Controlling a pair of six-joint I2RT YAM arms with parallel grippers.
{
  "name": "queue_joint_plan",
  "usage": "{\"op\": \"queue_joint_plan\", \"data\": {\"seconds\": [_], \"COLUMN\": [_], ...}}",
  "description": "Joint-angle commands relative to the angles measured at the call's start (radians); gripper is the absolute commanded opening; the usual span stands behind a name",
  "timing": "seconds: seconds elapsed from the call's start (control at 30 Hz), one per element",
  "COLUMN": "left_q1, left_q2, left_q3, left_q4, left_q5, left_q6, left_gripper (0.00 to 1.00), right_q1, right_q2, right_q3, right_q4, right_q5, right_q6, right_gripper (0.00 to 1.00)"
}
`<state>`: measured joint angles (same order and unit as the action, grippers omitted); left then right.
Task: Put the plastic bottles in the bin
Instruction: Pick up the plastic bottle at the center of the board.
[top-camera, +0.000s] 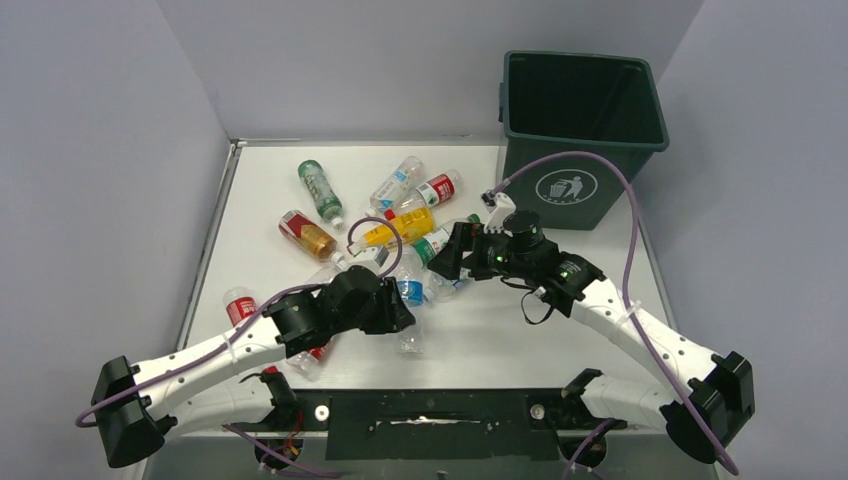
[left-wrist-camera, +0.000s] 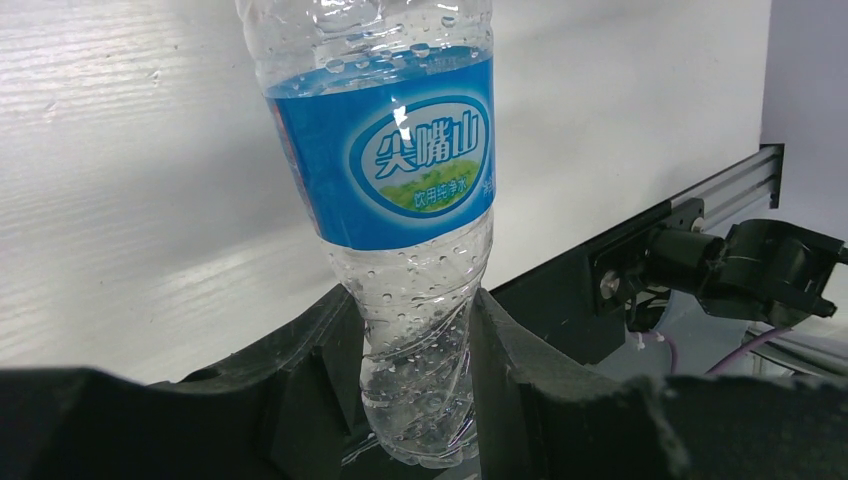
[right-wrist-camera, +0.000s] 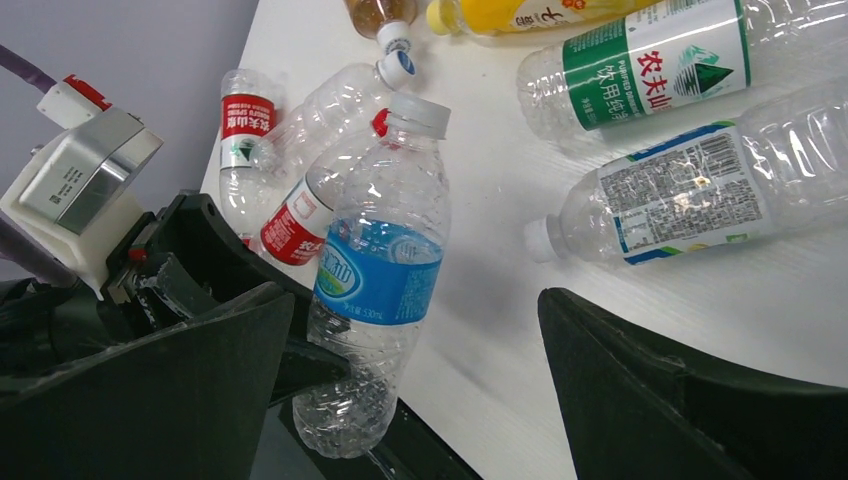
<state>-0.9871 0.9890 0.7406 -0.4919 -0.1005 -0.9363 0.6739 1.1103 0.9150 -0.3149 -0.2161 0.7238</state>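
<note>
My left gripper (top-camera: 398, 310) is shut on the lower part of a clear bottle with a blue label (top-camera: 410, 291). In the left wrist view its fingers (left-wrist-camera: 322, 350) pinch the bottle (left-wrist-camera: 400, 150) near its base. My right gripper (top-camera: 452, 256) is open and empty, just right of the held bottle. The right wrist view shows that bottle (right-wrist-camera: 378, 270) standing tilted between its spread jaws (right-wrist-camera: 415, 300). The other plastic bottles lie in a loose pile: green (top-camera: 320, 190), amber (top-camera: 307, 235), yellow (top-camera: 400, 227), red-labelled (top-camera: 435, 188). The dark green bin (top-camera: 620, 190) stands at the back right.
A red-labelled bottle (top-camera: 240, 307) lies by the left arm. In the right wrist view a green-labelled bottle (right-wrist-camera: 650, 65) and a clear one (right-wrist-camera: 690, 190) lie right of the held bottle. A black rail (top-camera: 430, 410) runs along the table's near edge. Grey walls enclose the table.
</note>
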Motion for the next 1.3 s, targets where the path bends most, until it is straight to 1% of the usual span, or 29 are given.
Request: {"op": "queue_joint_plan", "data": {"seconds": [0.0, 0.67, 0.7, 0.73, 0.8, 0.87, 0.93, 1.07, 1.27], "left_q1": [-0.021, -0.091, -0.093, -0.093, -0.093, -0.093, -0.093, -0.093, -0.093], "left_q2": [-0.024, -0.024, -0.024, -0.025, -0.025, -0.025, -0.026, -0.034, -0.075], "left_q3": [0.06, 0.113, 0.111, 0.111, 0.108, 0.107, 0.104, 0.095, 0.09], "left_q4": [0.109, 0.192, 0.194, 0.195, 0.192, 0.181, 0.173, 0.164, 0.145], "left_q5": [0.015, 0.005, 0.003, 0.002, -0.004, -0.014, -0.022, -0.033, -0.038], "left_q6": [0.03, 0.073, 0.073, 0.074, 0.074, 0.073, 0.072, 0.067, 0.074], "left_gripper": [0.24, 0.22, 0.22, 0.22, 0.23, 0.25, 0.28, 0.35, 0.59], "right_q1": [0.017, 0.095, 0.097, 0.1, 0.104, 0.108, 0.109, 0.11, 0.11], "right_q2": [0.013, 0.123, 0.128, 0.131, 0.137, 0.138, 0.137, 0.136, 0.131], "right_q3": [0.0, 0.016, 0.017, 0.018, 0.022, 0.025, 0.028, 0.034, 0.054], "right_q4": [0.098, 0.142, 0.145, 0.147, 0.149, 0.151, 0.148, 0.138, 0.103], "right_q5": [-0.044, -0.037, -0.036, -0.038, -0.038, -0.036, -0.031, -0.024, 0.005], "right_q6": [0.023, 0.039, 0.039, 0.039, 0.039, 0.039, 0.039, 0.037, 0.022], "right_gripper": [1.0, 1.0, 0.99, 0.96, 0.87, 0.81, 0.79, 0.68, 0.65]}}
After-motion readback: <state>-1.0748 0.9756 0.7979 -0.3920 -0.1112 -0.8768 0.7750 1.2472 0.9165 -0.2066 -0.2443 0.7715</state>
